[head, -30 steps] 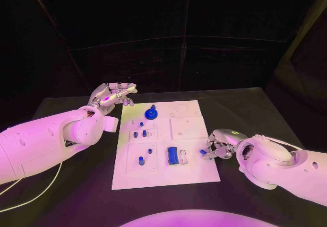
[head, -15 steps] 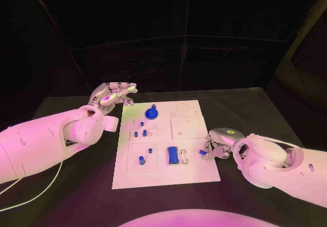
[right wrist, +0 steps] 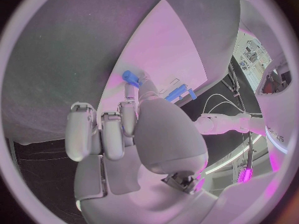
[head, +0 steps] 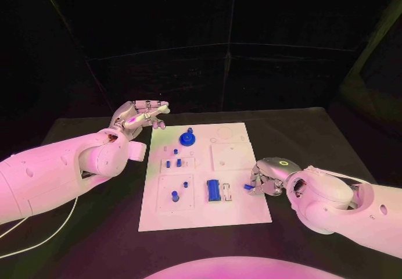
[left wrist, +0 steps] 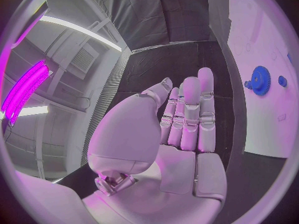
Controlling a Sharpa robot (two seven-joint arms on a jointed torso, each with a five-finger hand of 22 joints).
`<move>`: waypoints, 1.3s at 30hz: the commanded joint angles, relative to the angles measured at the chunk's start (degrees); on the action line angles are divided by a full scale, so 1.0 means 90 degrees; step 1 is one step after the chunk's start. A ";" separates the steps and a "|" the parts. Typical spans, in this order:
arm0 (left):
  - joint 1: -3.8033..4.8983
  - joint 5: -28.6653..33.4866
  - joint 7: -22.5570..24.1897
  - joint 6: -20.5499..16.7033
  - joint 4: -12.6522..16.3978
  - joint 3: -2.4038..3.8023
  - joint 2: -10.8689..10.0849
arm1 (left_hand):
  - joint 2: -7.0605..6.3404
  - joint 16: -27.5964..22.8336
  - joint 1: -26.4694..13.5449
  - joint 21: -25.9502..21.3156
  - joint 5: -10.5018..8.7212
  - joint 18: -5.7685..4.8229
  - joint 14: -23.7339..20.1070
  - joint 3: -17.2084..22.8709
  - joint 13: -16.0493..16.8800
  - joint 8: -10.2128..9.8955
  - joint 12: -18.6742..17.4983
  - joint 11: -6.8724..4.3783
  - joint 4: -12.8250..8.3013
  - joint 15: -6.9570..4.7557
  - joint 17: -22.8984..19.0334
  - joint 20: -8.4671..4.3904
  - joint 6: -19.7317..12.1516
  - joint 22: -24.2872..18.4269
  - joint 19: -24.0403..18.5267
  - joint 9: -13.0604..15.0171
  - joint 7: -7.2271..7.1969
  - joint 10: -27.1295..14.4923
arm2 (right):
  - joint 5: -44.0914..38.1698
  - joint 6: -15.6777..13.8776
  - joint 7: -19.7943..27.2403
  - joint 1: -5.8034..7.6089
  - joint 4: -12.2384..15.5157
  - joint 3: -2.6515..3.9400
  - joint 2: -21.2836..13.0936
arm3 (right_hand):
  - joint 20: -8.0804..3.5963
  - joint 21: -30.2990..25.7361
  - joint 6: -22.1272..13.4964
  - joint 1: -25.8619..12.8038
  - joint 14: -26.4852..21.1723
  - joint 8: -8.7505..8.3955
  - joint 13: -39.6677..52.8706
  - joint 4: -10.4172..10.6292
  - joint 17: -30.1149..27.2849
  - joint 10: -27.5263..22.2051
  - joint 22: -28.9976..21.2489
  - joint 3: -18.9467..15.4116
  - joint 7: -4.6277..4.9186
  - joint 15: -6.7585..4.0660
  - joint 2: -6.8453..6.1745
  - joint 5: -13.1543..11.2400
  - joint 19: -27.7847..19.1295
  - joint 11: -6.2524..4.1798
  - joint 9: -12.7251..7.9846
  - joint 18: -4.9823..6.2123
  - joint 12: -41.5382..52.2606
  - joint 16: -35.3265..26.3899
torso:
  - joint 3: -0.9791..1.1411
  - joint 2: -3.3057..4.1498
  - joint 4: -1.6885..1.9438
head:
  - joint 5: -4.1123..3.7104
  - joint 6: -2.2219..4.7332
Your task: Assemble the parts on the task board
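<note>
The white task board lies mid-table. My right hand sits at the board's right edge and pinches a small blue part between thumb and fingertip, just over the edge; the right wrist view shows this part at the fingertips. My left hand hovers off the board's far left corner, fingers apart and holding nothing. A blue gear stands at the far end of the board and also appears as the blue gear in the left wrist view. A blue block lies in a slot near the right hand.
Small blue pegs stand in the middle-left panel, and two more in the near-left panel. The black table spreads around the board. A white cable trails at the near left.
My right arm has crept slightly toward the board, the small blue part still at its fingertips. The left hand has hardly moved.
</note>
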 commanded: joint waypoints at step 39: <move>0.0009 0.0007 0.0097 0.0021 0.0031 0.0003 0.0014 | 0.0008 -0.0023 0.0028 -0.0038 0.0027 0.0089 -0.0053 -0.0047 0.0011 0.0039 0.0040 0.0002 -0.0004 -0.0005 -0.0010 -0.0002 -0.0052 -0.0017 0.0036 -0.0010 0.0003 -0.0066 | 0.1949 -0.1091 -0.0073 -0.0046 0.0107 -0.0042 0.0516 | -0.0148 0.0166 0.0579 -0.0550 0.0560 -0.0057 -0.1257 0.0607 0.1210 0.0365 0.0312 0.0269 -0.0181 -0.0152 -0.0058 0.0900 0.0159 -0.0182 0.0105 -0.0143 0.0673 0.0220 | -0.0003 0.0006 -0.0013 | 0.0026 -0.0031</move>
